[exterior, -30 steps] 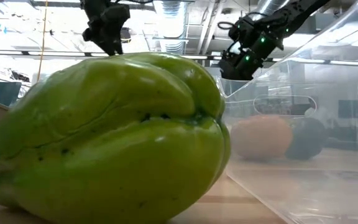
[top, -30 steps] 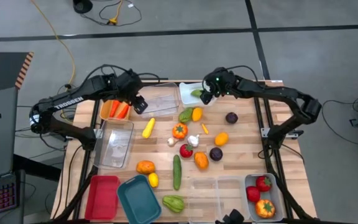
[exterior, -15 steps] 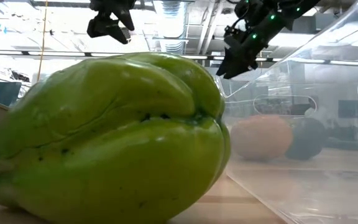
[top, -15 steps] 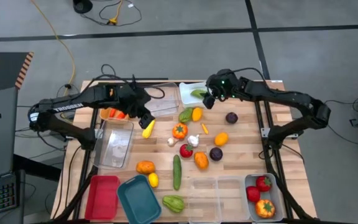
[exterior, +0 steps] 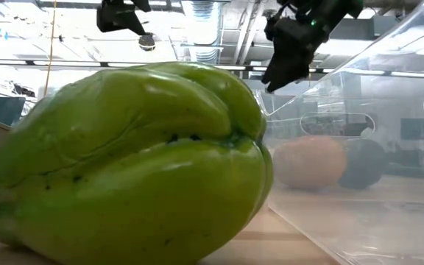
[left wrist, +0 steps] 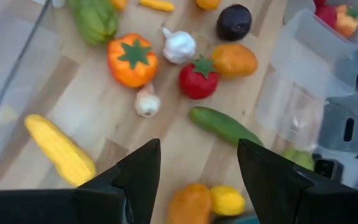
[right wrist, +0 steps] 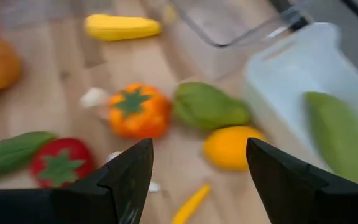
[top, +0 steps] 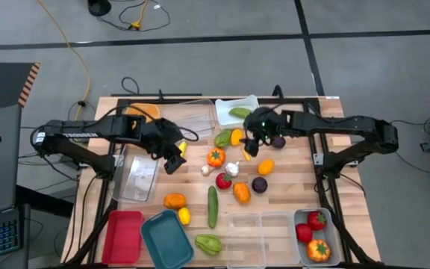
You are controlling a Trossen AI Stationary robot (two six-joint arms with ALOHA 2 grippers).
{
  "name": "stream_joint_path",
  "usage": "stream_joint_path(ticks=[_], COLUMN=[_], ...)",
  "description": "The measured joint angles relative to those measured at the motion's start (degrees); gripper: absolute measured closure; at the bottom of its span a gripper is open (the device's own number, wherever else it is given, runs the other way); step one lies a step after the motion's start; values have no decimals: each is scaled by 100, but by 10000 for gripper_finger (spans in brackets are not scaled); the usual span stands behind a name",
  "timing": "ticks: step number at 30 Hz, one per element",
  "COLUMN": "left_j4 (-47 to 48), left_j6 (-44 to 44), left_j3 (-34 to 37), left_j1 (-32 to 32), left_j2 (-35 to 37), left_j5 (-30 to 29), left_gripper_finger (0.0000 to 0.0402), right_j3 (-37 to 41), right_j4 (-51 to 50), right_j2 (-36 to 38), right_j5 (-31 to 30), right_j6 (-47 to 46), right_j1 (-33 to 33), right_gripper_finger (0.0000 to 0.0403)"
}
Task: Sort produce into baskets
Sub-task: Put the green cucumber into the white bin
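Observation:
Loose produce lies mid-table: a yellow corn cob (top: 179, 152), an orange pepper (top: 215, 157), a garlic bulb (top: 232, 169), a red tomato (top: 223, 180), a cucumber (top: 213, 206), a green fruit (top: 222, 138) and a yellow-orange fruit (top: 236, 137). My left gripper (top: 174, 161) hangs open above the table beside the corn cob (left wrist: 61, 150), with nothing between its fingers. Over the fruit right of the orange pepper (right wrist: 138, 111), my right gripper (top: 250, 146) also hangs open and empty. A green vegetable (top: 239, 113) lies in the white basket (top: 222, 106).
An orange basket (top: 143, 112) and a clear one (top: 192, 119) stand at the far edge, another clear basket (top: 139, 172) at the left. Red (top: 123, 235), teal (top: 168, 237), clear (top: 263, 237) and pale baskets (top: 318, 240) line the near edge. A big green vegetable (exterior: 124, 169) fills the low view.
My left gripper has swung from over the orange basket toward the near edge and the table's middle, ending beside the corn cob. My right gripper has left the white basket and come toward the near edge, over the loose produce. Both have stayed open.

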State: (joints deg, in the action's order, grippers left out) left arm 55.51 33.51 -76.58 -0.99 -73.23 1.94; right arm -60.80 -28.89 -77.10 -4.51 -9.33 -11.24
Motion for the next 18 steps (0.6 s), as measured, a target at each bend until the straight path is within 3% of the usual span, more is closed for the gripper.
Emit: stream_joint_path(ticks=[4, 11, 18], left_j4=[0, -4, -7], left_j6=[818, 940, 1555], left_j3=[0, 0, 0], left_j1=[109, 186, 444], left_j2=[0, 0, 0], left_j5=[-327, -237, -273], left_gripper_finger=[200, 195, 129], right_j3=[0, 0, 0], right_j4=[103, 117, 108], right_j2=[0, 0, 0], right_j5=[0, -1, -14], right_j6=[-120, -222, -437], right_j1=[541, 1357, 1962], right_gripper_finger=[117, 117, 117])
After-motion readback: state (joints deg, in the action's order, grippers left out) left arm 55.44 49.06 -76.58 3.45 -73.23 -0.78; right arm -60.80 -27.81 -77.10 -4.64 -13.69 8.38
